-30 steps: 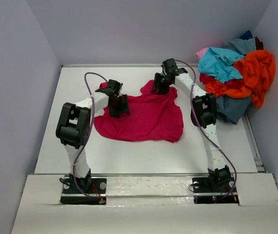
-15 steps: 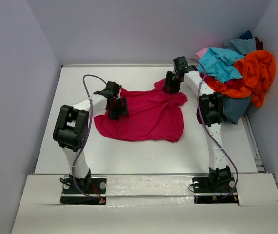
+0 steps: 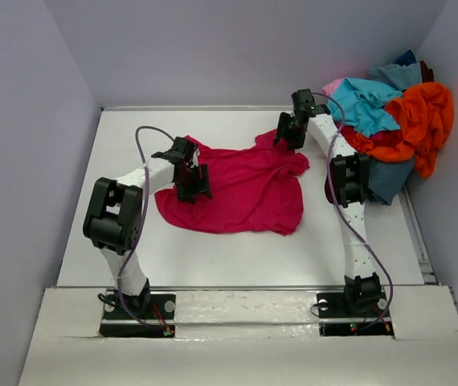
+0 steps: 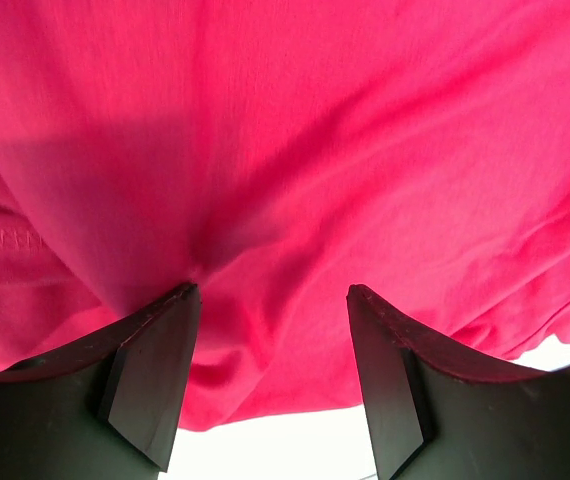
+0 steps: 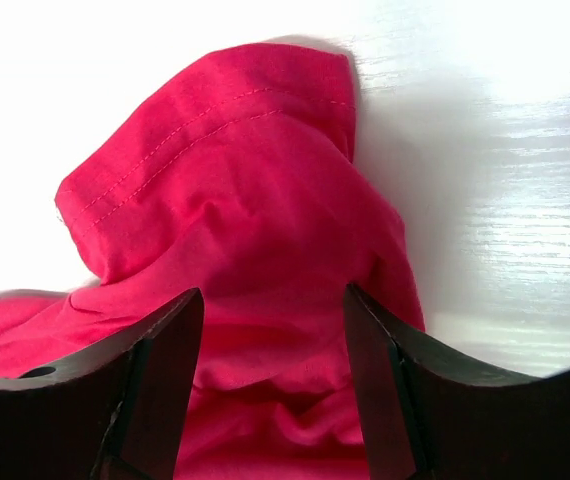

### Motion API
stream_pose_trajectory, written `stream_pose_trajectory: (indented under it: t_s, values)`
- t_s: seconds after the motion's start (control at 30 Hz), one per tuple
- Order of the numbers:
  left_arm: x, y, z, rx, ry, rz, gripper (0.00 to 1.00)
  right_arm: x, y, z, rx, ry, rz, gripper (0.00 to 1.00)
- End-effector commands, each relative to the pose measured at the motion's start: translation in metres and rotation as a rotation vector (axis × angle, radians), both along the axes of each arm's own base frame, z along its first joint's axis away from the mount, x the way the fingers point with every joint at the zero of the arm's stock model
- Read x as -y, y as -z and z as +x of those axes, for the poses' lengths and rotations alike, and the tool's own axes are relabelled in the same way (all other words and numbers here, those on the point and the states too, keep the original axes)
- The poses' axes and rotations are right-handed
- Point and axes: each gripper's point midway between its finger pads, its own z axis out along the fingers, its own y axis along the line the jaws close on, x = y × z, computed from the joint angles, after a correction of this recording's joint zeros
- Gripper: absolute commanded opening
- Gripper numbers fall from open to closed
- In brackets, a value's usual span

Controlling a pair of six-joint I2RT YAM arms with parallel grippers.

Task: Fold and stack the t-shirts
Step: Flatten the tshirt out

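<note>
A crimson-magenta t-shirt (image 3: pixel 245 189) lies spread, still wrinkled, in the middle of the white table (image 3: pixel 213 257). My left gripper (image 3: pixel 190 182) is low over the shirt's left part, near its far left corner. In the left wrist view the left gripper (image 4: pixel 272 292) is open, with the crimson cloth (image 4: pixel 315 150) under and beyond the fingers. My right gripper (image 3: pixel 288 135) is at the shirt's far right corner. In the right wrist view the right gripper (image 5: pixel 272 293) is open over a bunched, hemmed fold (image 5: pixel 235 200).
A heap of t-shirts sits at the back right: turquoise (image 3: pixel 361 104), orange (image 3: pixel 426 117), pink (image 3: pixel 333 86), dark blue (image 3: pixel 406 58) and a grey-blue one (image 3: pixel 386 178). Grey walls (image 3: pixel 36 121) close in the table.
My right gripper has moved right and back, and the shirt's far right corner has spread out to the right with it. My left gripper has shifted slightly left on the shirt.
</note>
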Motion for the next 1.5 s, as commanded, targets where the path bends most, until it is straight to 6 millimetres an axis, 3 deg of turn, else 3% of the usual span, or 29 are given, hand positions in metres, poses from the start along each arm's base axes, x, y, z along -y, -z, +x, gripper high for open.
stream_pose_trajectory:
  t_s: [0.0, 0.07, 0.1, 0.2, 0.3, 0.37, 0.4, 0.43, 0.5, 0.57, 0.67, 0.7, 0.73, 0.8, 0.83, 0.93, 0.97, 1.0, 1.1, 1.13, 1.3, 1.47]
  values:
    - [-0.002, -0.017, -0.017, 0.001, 0.035, -0.019, 0.72, -0.006, -0.013, 0.008, 0.028, -0.01, 0.052, 0.64]
    - [-0.003, -0.02, -0.017, 0.008, 0.032, -0.013, 0.72, -0.008, -0.019, 0.008, 0.042, -0.013, 0.062, 0.65]
    - [-0.003, -0.023, -0.016, 0.017, 0.031, -0.014, 0.72, -0.008, -0.033, 0.007, 0.067, -0.017, 0.069, 0.65]
    - [0.001, -0.025, -0.02, 0.009, 0.044, -0.021, 0.72, -0.006, -0.048, 0.005, 0.088, -0.023, 0.06, 0.66]
    - [0.007, -0.023, -0.027, 0.005, 0.068, -0.026, 0.72, -0.004, -0.075, 0.001, 0.123, -0.027, 0.058, 0.68]
    - [0.01, -0.026, -0.027, 0.027, 0.075, -0.024, 0.72, -0.002, -0.081, -0.005, 0.12, -0.024, 0.056, 0.69]
    - [0.007, -0.028, -0.023, 0.046, 0.064, -0.005, 0.72, -0.001, -0.086, -0.007, 0.127, -0.021, 0.052, 0.69]
    - [0.005, -0.032, -0.019, 0.065, 0.059, 0.005, 0.72, -0.004, -0.109, -0.01, 0.172, -0.026, 0.05, 0.7]
    - [0.003, -0.044, -0.008, 0.118, 0.046, 0.036, 0.72, -0.003, -0.113, -0.021, 0.178, -0.021, 0.014, 0.73]
    - [0.001, -0.052, 0.0, 0.149, 0.037, 0.053, 0.72, -0.007, -0.137, -0.032, 0.208, -0.024, 0.027, 0.73]
    - [-0.001, -0.067, 0.014, 0.198, 0.021, 0.074, 0.72, -0.014, -0.134, -0.056, 0.144, -0.024, 0.054, 0.73]
    - [0.0, -0.072, 0.019, 0.21, 0.015, 0.076, 0.72, -0.027, -0.141, -0.068, 0.147, -0.051, 0.054, 0.73]
    - [-0.003, -0.074, 0.022, 0.221, 0.003, 0.093, 0.72, -0.027, -0.128, -0.08, 0.106, -0.058, 0.033, 0.73]
    - [-0.003, -0.077, 0.029, 0.234, -0.004, 0.103, 0.72, -0.029, -0.127, -0.096, 0.09, -0.07, 0.035, 0.73]
    - [-0.004, -0.077, 0.032, 0.24, -0.01, 0.115, 0.72, -0.034, -0.108, -0.112, 0.035, -0.081, 0.039, 0.72]
    - [-0.003, -0.074, 0.044, 0.245, -0.017, 0.133, 0.72, -0.038, -0.094, -0.133, -0.006, -0.086, 0.04, 0.68]
    - [-0.002, -0.073, 0.048, 0.246, -0.019, 0.132, 0.72, -0.034, -0.079, -0.143, -0.043, -0.08, 0.029, 0.66]
    - [0.0, -0.071, 0.054, 0.247, -0.024, 0.135, 0.72, -0.033, -0.075, -0.147, -0.057, -0.078, 0.029, 0.58]
    - [-0.002, -0.068, 0.064, 0.249, -0.046, 0.139, 0.72, -0.03, -0.066, -0.159, -0.074, -0.074, 0.03, 0.5]
    - [-0.002, -0.064, 0.069, 0.248, -0.052, 0.149, 0.72, -0.028, -0.068, -0.161, -0.07, -0.07, 0.026, 0.42]
    - [-0.016, -0.038, 0.079, 0.199, -0.078, 0.219, 0.72, -0.026, -0.063, -0.171, -0.091, -0.071, 0.026, 0.36]
    - [-0.027, -0.027, 0.082, 0.181, -0.106, 0.245, 0.72, -0.027, -0.058, -0.179, -0.11, -0.072, 0.042, 0.34]
